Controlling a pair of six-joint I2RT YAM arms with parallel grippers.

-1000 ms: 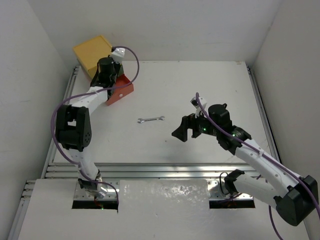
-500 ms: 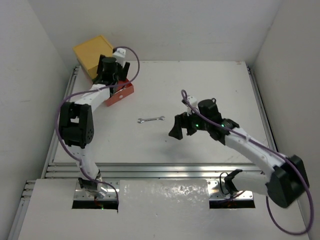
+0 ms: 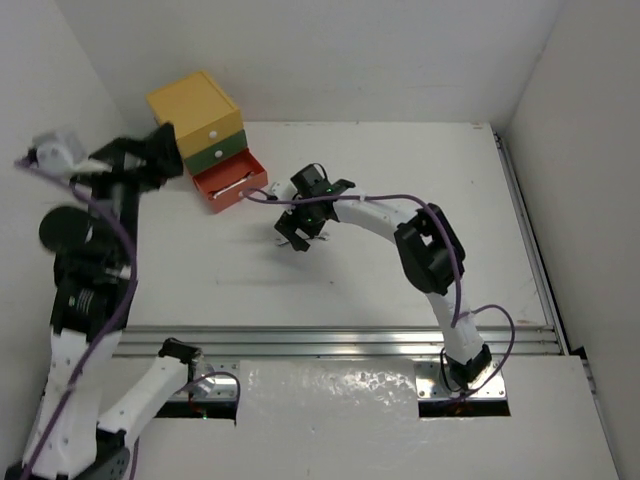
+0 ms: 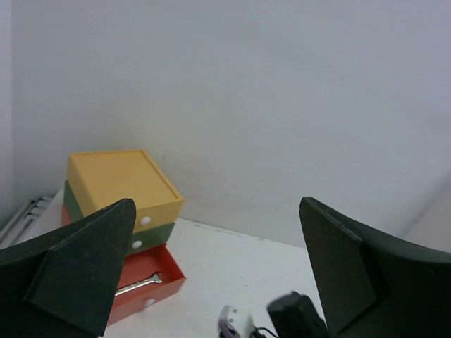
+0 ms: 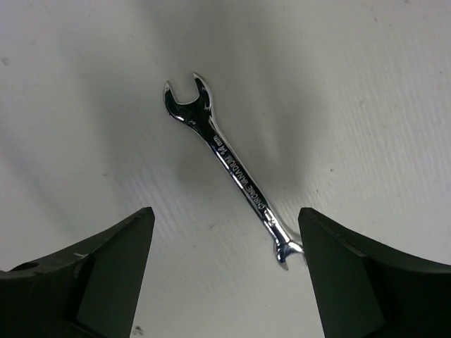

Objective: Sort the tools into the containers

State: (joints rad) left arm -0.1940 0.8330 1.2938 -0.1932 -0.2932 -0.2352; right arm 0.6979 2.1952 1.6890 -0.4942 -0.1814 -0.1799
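Observation:
The containers stand stacked at the back left: a yellow drawer [image 3: 195, 100] on top, a green drawer [image 3: 216, 150] in the middle and an orange-red drawer [image 3: 240, 190] pulled out at the bottom. A silver wrench [image 4: 137, 285] lies inside the orange-red drawer [image 4: 163, 271]. My left gripper [image 3: 158, 152] hangs open and empty, up and to the left of the stack. A second silver wrench [image 5: 229, 169] lies flat on the white table. My right gripper [image 5: 225, 282] hovers open over it, the wrench's lower end close to the right finger [image 5: 373, 274]. From above, my right gripper [image 3: 298, 232] hides the middle of that wrench.
White walls close in the table at the back and on both sides. Aluminium rails run along the near edge [image 3: 330, 340] and the right side [image 3: 522, 220]. My right arm [image 3: 420, 240] stretches across the table's middle toward the drawers.
My left gripper opened, left a wrench in the orange-red drawer and pulled back up and left. My right arm swung left over the table's wrench, its jaws narrowing a little.

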